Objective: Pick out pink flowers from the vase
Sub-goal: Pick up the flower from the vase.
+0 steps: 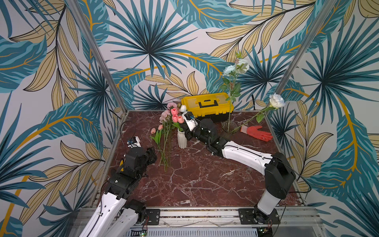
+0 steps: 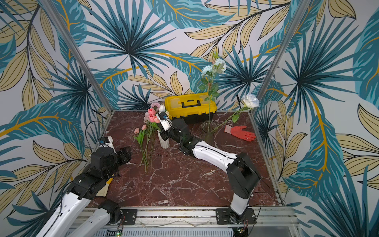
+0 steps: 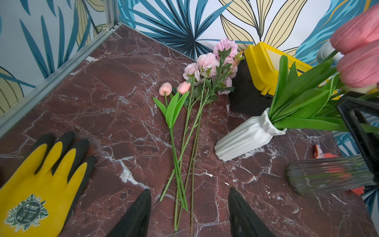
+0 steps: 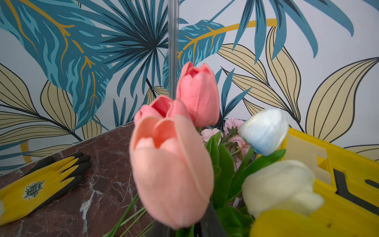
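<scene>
A white ribbed vase [image 1: 182, 139] [image 3: 246, 139] stands mid-table with pink tulips [image 1: 176, 116] [image 4: 172, 164] plus a white tulip [image 4: 264, 131] and a cream one. My right gripper [image 1: 183, 128] [image 4: 184, 230] sits at the stems just above the vase mouth. Its dark jaws press against a green stem under the nearest pink tulip, whose bloom hides most of them. Several pink flowers [image 1: 164, 139] [image 3: 205, 65] lie on the table left of the vase. My left gripper [image 1: 151, 157] [image 3: 189, 207] hangs open above their stem ends, holding nothing.
A yellow toolbox [image 1: 207, 103] stands at the back. To its right, a glass vase [image 1: 229, 126] holds pale blue flowers and a white rose [image 1: 276, 100]. An orange glove [image 1: 257, 132] lies at the right. A yellow-and-black glove [image 3: 41, 174] lies by the left edge.
</scene>
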`<act>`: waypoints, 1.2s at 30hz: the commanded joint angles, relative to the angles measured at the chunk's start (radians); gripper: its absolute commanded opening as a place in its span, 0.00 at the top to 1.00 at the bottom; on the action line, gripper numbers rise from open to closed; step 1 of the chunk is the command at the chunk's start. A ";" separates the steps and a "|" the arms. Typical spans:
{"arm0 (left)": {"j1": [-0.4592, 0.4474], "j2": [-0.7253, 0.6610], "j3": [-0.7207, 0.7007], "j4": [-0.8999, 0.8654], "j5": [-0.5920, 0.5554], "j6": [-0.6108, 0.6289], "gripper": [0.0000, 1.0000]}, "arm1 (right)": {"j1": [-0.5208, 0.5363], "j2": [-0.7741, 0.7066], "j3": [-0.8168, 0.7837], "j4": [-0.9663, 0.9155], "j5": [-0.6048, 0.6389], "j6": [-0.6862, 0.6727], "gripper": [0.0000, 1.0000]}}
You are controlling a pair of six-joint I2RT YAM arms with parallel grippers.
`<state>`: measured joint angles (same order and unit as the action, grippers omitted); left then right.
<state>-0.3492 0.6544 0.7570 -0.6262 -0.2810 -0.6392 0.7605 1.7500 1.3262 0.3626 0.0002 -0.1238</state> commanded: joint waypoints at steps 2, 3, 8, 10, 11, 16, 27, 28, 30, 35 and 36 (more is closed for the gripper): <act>-0.006 -0.010 0.032 -0.014 -0.026 0.013 0.39 | -0.008 0.022 0.011 0.022 -0.003 0.014 0.84; -0.006 -0.011 0.033 -0.014 -0.027 0.013 0.39 | -0.010 0.022 0.010 0.025 -0.005 0.015 0.86; -0.005 -0.010 0.033 -0.013 -0.030 0.012 0.39 | -0.010 0.013 0.008 0.034 -0.017 0.019 0.92; -0.005 -0.011 0.034 -0.013 -0.030 0.013 0.39 | -0.010 0.007 0.006 0.032 -0.016 0.019 0.93; -0.006 -0.012 0.034 -0.013 -0.030 0.013 0.39 | -0.009 0.000 0.003 0.033 -0.016 0.019 0.93; -0.007 -0.017 0.036 -0.014 -0.030 0.013 0.39 | -0.010 -0.044 0.001 0.030 -0.014 0.035 0.94; -0.006 -0.041 0.029 -0.013 -0.043 0.015 0.39 | -0.010 -0.115 0.054 -0.125 -0.038 0.037 0.95; -0.006 -0.042 0.028 -0.013 -0.043 0.015 0.39 | -0.010 -0.115 0.058 -0.138 -0.050 0.038 0.95; -0.006 -0.047 0.027 -0.013 -0.046 0.016 0.39 | -0.010 -0.113 0.073 -0.173 -0.075 0.030 0.95; -0.006 -0.050 0.028 -0.013 -0.046 0.024 0.39 | -0.010 -0.116 0.101 -0.262 -0.163 -0.034 0.96; -0.007 -0.050 0.028 -0.012 -0.042 0.027 0.39 | -0.010 -0.119 0.107 -0.279 -0.172 -0.050 0.96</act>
<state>-0.3519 0.6151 0.7570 -0.6266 -0.3145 -0.6334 0.7513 1.6474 1.4139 0.1719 -0.1024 -0.1295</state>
